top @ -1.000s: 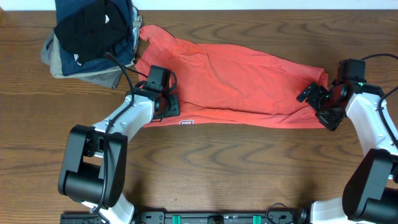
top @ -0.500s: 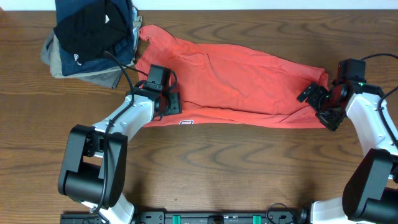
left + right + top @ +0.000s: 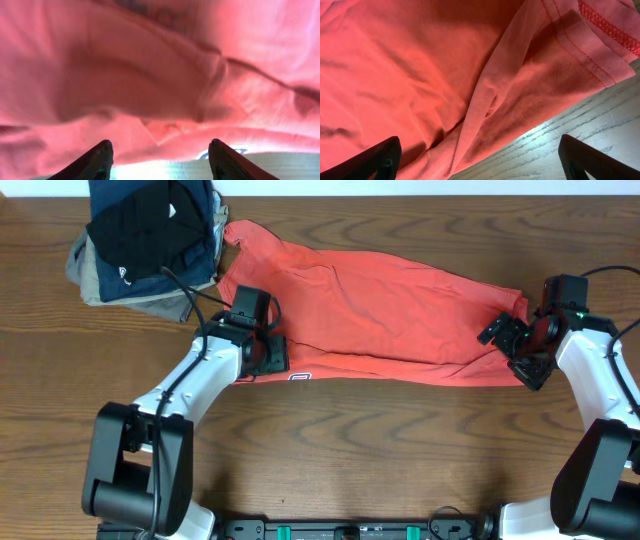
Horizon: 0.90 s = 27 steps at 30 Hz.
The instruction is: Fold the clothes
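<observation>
The salmon-red T-shirt (image 3: 370, 305) lies folded lengthwise in a long band across the wooden table, wrinkled, with a small tag (image 3: 298, 376) at its near edge. My left gripper (image 3: 262, 352) is open over the shirt's near left edge; its wrist view is filled with red cloth (image 3: 150, 75), fingertips (image 3: 160, 160) apart and empty. My right gripper (image 3: 512, 345) is open at the shirt's right end; its wrist view shows the stitched hem (image 3: 600, 25) and folds between wide-spread fingers (image 3: 480, 160).
A stack of folded black, navy and grey-khaki garments (image 3: 150, 240) sits at the back left, just beside the shirt's left end. Bare wood table (image 3: 400, 450) runs along the front.
My left arm has shifted slightly up and toward the front at the shirt's near edge. The right arm and the shirt have not visibly moved.
</observation>
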Tool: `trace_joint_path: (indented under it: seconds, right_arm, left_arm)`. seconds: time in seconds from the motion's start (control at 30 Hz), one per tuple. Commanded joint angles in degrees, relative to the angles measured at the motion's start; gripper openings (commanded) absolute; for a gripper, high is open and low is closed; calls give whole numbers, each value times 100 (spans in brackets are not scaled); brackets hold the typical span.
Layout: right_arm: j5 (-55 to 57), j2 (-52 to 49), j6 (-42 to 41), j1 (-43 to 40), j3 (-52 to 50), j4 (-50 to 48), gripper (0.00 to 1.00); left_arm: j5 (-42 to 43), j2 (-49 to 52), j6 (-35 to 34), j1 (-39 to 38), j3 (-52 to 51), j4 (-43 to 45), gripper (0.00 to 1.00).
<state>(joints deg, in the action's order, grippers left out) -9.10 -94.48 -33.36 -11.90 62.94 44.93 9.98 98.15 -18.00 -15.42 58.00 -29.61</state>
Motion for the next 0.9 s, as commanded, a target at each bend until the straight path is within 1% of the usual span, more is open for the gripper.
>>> trace_joint_path:
  seconds: [0.0,0.2,0.3,0.47,0.73,0.87]
  right_arm:
    - [72,61,87,72,74,-7,98]
    - [72,61,87,72,74,35,98]
    - [72,61,90,72,74,42,98]
    - [72,61,90,72,74,52,98]
    - [72,61,90,72,74,52,98]
    - [72,61,90,72,74,55,98]
  left_arm:
    - [225,181,-7,-105,20,-107,58]
    - [173,424,-2,-155,20,-44,57]
    - [-153,507,-4,-155,20,33,57]
    - [-428,516,0,-153,20,210,57]
    - [-452,516,0,-155,20,356,56]
    - [-448,516,-2,-155,20,330,52]
